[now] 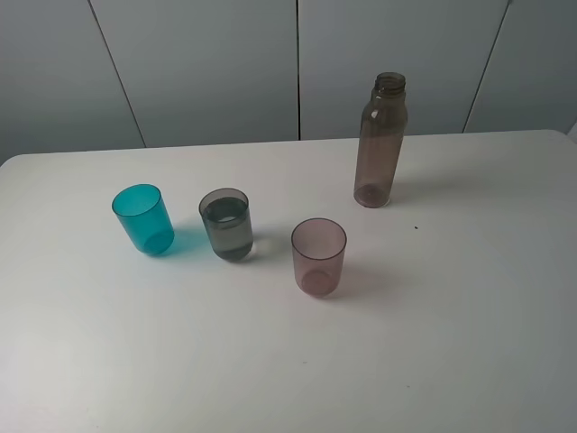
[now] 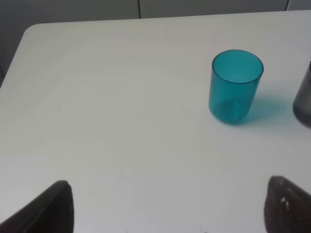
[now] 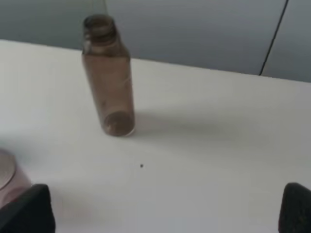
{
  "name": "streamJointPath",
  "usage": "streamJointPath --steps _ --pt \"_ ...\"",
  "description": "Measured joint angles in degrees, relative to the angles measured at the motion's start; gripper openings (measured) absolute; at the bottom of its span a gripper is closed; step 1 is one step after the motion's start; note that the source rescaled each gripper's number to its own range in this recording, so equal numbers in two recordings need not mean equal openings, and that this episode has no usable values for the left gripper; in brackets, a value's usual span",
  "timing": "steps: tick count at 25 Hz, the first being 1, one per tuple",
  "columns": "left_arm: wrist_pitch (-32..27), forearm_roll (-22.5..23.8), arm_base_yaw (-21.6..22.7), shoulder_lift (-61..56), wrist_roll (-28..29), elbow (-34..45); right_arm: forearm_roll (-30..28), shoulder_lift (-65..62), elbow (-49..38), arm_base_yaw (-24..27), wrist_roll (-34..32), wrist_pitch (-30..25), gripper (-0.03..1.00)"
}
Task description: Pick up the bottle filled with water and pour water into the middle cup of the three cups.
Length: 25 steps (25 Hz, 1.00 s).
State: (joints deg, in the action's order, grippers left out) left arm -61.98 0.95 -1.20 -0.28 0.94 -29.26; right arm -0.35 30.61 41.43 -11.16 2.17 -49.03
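Note:
The smoky brown-grey bottle (image 1: 380,142) stands upright and uncapped at the back right of the white table (image 1: 469,343); it also shows in the right wrist view (image 3: 108,77). The three cups stand in a diagonal row: teal-blue (image 1: 143,218), smoky grey middle cup (image 1: 226,225) with water in it, pinkish-mauve (image 1: 318,256). Neither gripper shows in the high view. My left gripper (image 2: 167,206) is open and empty, short of the teal cup (image 2: 235,86). My right gripper (image 3: 167,208) is open and empty, well short of the bottle.
The grey cup's edge (image 2: 303,97) and the mauve cup's edge (image 3: 9,174) show at the borders of the wrist views. Grey wall panels (image 1: 207,63) stand behind the table. A small dark speck (image 1: 416,227) lies on the table near the bottle.

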Motion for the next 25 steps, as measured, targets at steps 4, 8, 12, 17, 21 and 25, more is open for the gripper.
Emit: streamJointPath --steps 4,8,12,17,21,25 --pt "0.0 0.0 0.0 0.0 0.0 0.0 3.7 -7.9 -1.6 0.0 3.5 -9.3 1.0" --pt "0.0 0.0 0.0 0.0 0.0 0.0 4.1 -15.8 -5.7 0.0 4.1 -13.5 1.0" --pt "0.0 0.0 0.0 0.0 0.0 0.0 4.9 -22.4 -10.3 0.0 4.3 -14.3 1.0" --pt "0.0 0.0 0.0 0.0 0.0 0.0 7.1 -28.1 -12.1 0.0 4.5 -14.3 1.0" --pt "0.0 0.0 0.0 0.0 0.0 0.0 7.1 -30.4 -12.1 0.0 4.4 -14.0 1.0" --pt "0.0 0.0 0.0 0.0 0.1 0.0 5.4 -30.5 -12.1 0.0 1.7 -13.8 1.0"
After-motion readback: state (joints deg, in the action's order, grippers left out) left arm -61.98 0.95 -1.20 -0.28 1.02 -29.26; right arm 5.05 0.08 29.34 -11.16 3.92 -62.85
